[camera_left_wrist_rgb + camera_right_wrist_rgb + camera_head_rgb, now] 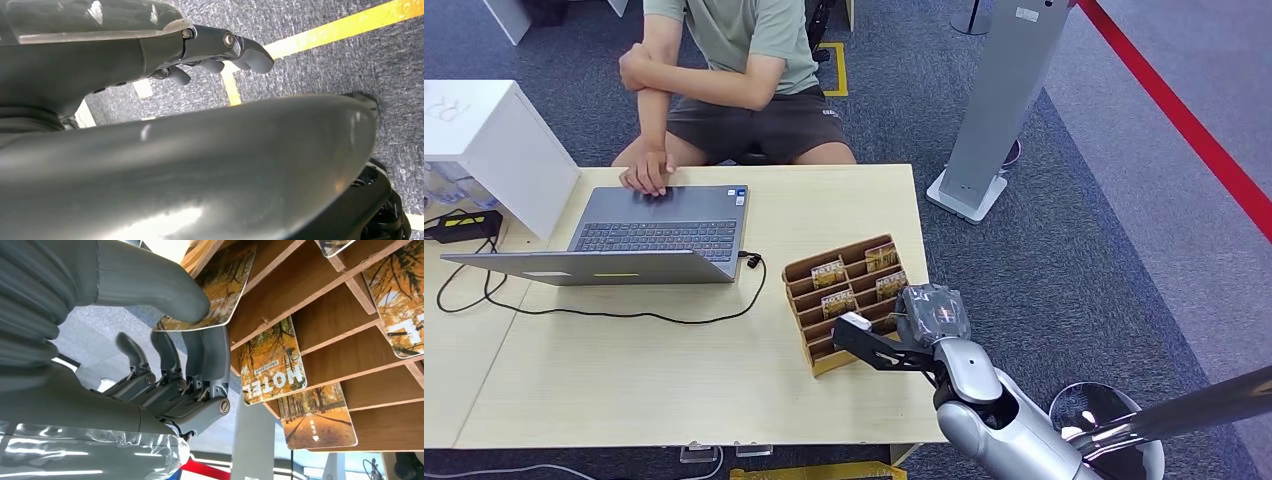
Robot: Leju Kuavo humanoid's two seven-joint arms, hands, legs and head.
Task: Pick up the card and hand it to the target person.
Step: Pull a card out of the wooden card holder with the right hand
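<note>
Pale wooden surface [674,370]: right hand [175,340] pinches a thin, stiff, likely slippery card [220,295] by its exposed edge in the rack [849,300]; left hand [220,55] hangs with fingers extended, holding nothing.

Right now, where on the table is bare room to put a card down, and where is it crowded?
The widest bare patch of the table lies in front of the laptop, between its black cable and the near edge. A smaller one lies between laptop and card rack. Crowded: the rack's right side, where the right hand pinches a card.
</note>
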